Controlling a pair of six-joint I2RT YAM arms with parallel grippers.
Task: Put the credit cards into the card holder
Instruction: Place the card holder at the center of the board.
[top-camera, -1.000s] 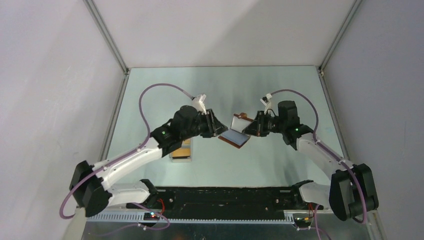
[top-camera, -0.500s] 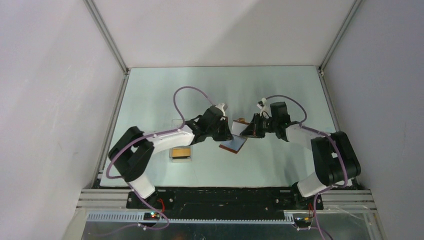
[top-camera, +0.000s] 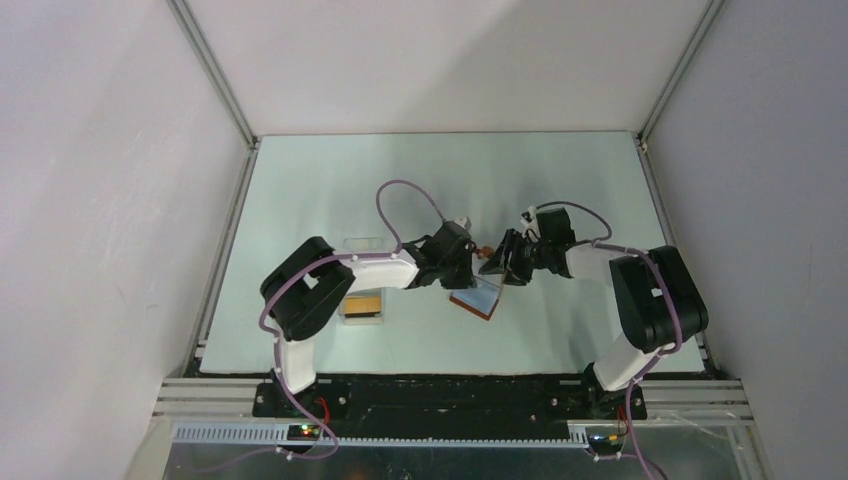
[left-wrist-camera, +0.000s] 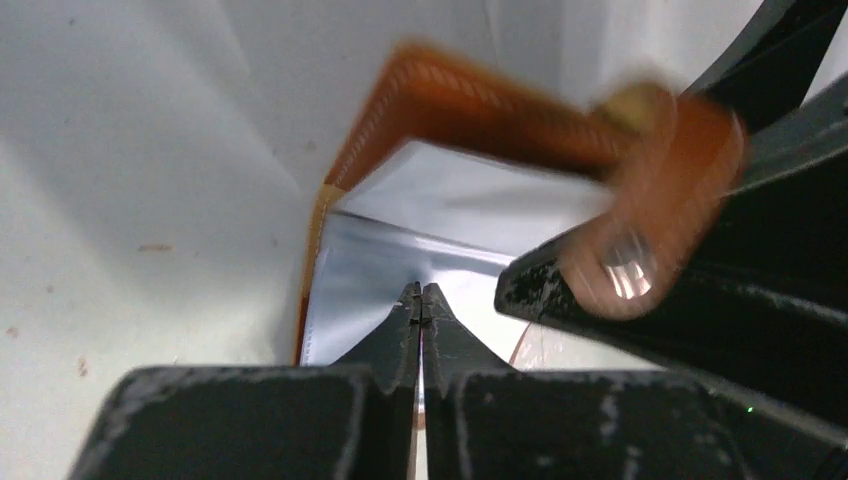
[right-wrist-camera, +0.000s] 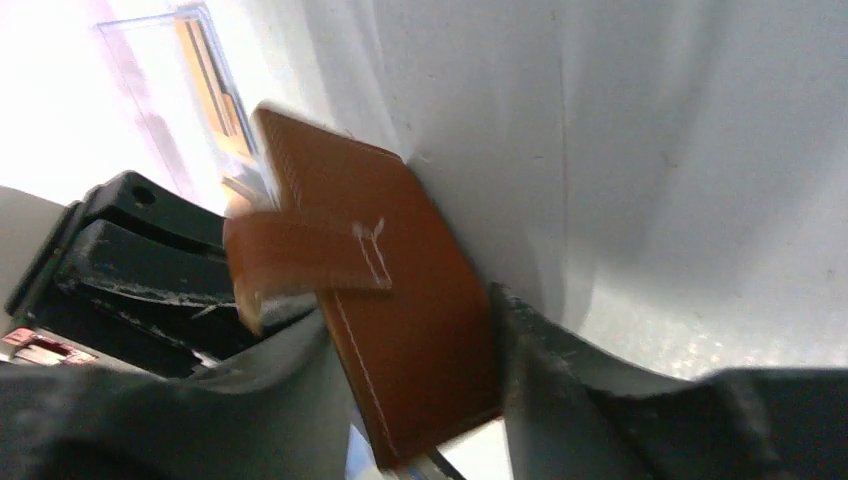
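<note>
Left wrist view shows the left pincer (left-wrist-camera: 421, 292) pressed together, tips at the card holder's (left-wrist-camera: 440, 205) grey-blue pocket, likely pinning it open mid-surface. The right pincer (right-wrist-camera: 405, 330) straddles its brown flap; gripping or slack, I cannot tell. One holder; credit cards (top-camera: 362, 302) sit in the near-left clear box (top-camera: 362, 316), uncountable.

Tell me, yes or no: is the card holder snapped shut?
No: in the left wrist view the card holder is folded open, with its grey-blue inside showing and its snap tab unfastened.
</note>
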